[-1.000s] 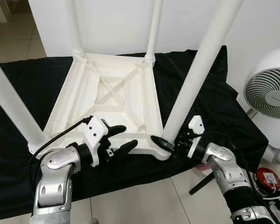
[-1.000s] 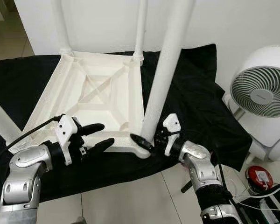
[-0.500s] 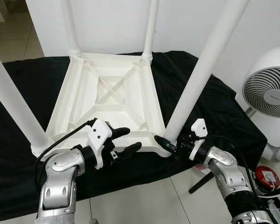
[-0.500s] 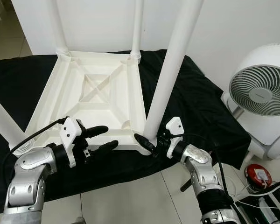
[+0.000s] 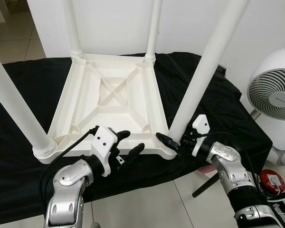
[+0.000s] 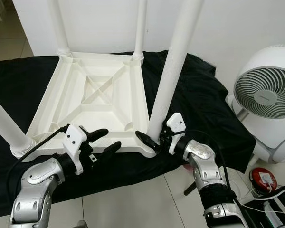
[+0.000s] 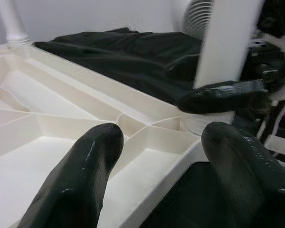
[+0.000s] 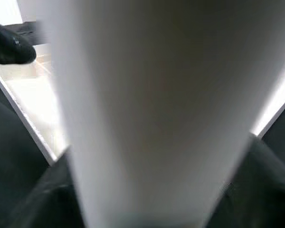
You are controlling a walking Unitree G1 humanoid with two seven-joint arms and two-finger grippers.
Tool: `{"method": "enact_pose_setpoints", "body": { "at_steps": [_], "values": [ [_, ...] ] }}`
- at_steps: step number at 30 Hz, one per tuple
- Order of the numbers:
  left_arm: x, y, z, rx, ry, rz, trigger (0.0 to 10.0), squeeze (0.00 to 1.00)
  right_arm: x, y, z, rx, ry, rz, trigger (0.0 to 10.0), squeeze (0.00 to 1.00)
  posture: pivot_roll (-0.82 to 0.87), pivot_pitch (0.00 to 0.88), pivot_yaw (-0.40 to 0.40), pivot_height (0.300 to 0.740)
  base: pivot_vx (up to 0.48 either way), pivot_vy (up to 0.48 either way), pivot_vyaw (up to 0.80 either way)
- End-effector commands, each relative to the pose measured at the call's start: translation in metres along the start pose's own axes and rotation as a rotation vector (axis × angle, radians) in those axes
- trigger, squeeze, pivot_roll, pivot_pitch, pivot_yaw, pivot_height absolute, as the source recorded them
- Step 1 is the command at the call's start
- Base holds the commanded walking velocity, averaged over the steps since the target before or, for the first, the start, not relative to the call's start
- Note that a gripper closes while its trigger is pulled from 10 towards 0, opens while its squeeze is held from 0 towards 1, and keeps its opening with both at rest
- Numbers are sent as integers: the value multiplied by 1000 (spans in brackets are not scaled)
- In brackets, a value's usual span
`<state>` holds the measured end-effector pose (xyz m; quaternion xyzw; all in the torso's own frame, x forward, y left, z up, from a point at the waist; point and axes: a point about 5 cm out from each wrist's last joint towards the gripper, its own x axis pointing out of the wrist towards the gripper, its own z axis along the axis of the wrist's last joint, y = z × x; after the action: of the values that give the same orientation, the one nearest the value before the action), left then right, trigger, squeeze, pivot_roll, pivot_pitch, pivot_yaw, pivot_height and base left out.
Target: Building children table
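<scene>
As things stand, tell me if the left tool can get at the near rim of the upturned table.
Probably yes: the left tool is open, one finger over the table's near rim, one outside it, nothing between.

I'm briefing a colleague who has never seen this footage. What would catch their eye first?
An upside-down white plastic table lies on a black cloth, its four legs pointing up. The right gripper clasps the base of the near right leg, while the left gripper hangs open at the table's near edge. A white fan stands at the right.
</scene>
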<state>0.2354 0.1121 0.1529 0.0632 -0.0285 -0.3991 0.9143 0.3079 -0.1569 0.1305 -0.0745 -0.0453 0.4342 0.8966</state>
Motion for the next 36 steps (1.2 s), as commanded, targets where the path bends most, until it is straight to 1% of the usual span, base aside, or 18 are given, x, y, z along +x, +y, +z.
{"method": "enact_pose_setpoints", "body": {
  "at_steps": [1, 2, 11, 14, 16, 17, 18, 19, 20, 21, 22, 27, 29, 30, 32, 33, 34, 36],
  "values": [
    [0, -6, 0, 4, -6, -57, 10000, 0, -2, -6, 2, -16, 3, -10, 3098, 0, 35, 17, -77, 740, 0, 0, 0],
    [-1, -9, 0, 10, -5, -72, 10000, 0, -1, -6, 2, -13, 7, 7, 0, 0, 39, 17, -82, 740, 0, 0, 0],
    [-5, -9, -2, 29, 7, -87, 10000, 0, -1, -7, -1, -3, 26, 30, 0, 0, 41, 17, -89, 740, 0, 0, 0],
    [-4, -9, -2, 31, 8, -80, 10000, 0, -1, -7, -1, 12, 28, 6, 0, 0, 39, 17, -90, 740, 0, 0, 0],
    [-1, -9, -2, 28, -1, -64, 10000, 0, -1, -7, 2, 25, 12, -106, 0, 0, 30, 20, -94, 740, 0, 0, 0],
    [0, -11, -1, 23, -6, -59, 10000, 0, -1, -7, 5, 41, -3, -233, 2706, 0, 21, 22, -91, 740, 0, 0, 0],
    [1, -11, -1, 20, -8, -60, 10000, 0, -2, -7, 5, 45, -4, -283, 2706, 0, 21, 22, -91, 740, 0, 0, 0],
    [1, -11, -1, 20, -8, -60, 10000, 0, -2, -7, 5, 45, -4, -283, 2706, 0, 21, 22, -91, 740, 0, 0, 0],
    [1, -12, -1, 19, -8, -60, 10000, 0, -2, -7, 6, 45, -4, -310, 4902, 0, 21, 22, -91, 740, 0, 0, 0],
    [2, -12, -1, 18, -8, -61, 10000, 0, -2, -5, 7, 47, -6, -336, 9725, 0, 16, 23, -88, 740, 0, 0, 0],
    [3, -13, -1, 15, -10, -64, 10000, 0, 0, -2, 8, 51, -3, -372, 10000, 0, 9, 25, -86, 740, 0, 0, 0],
    [5, -13, 0, 13, -15, -71, 10000, 0, 6, 8, 11, 72, -1, -447, 10000, 0, 0, 26, -80, 740, 0, 0, 0],
    [8, -13, 1, 16, -20, -77, 10000, 0, 12, 15, 8, 89, 53, -590, 10000, 0, -4, 26, -77, 740, 0, 0, 0],
    [8, -13, 1, 16, -20, -77, 10000, 0, 12, 15, 8, 89, 53, -590, 10000, 0, -4, 26, -77, 740, 0, 0, 0],
    [10, -12, 2, 20, -26, -81, 10000, 0, 17, 24, 4, 103, 94, -731, 10000, 0, -7, 22, -71, 740, 0, 0, 0],
    [10, -12, 2, 20, -26, -81, 10000, 0, 17, 24, 4, 103, 94, -731, 10000, 0, -7, 22, -71, 740, 0, 0, 0],
    [12, -12, 3, 20, -32, -77, 10000, 0, 24, 32, 2, 123, 110, -800, 10000, 0, -6, 21, -71, 740, 0, 0, 0],
    [12, -11, 4, 16, -36, -70, 10000, 0, 28, 38, 2, 151, 117, -820, 10000, 0, -6, 21, -71, 740, 0, 0, 0]
  ]
}}
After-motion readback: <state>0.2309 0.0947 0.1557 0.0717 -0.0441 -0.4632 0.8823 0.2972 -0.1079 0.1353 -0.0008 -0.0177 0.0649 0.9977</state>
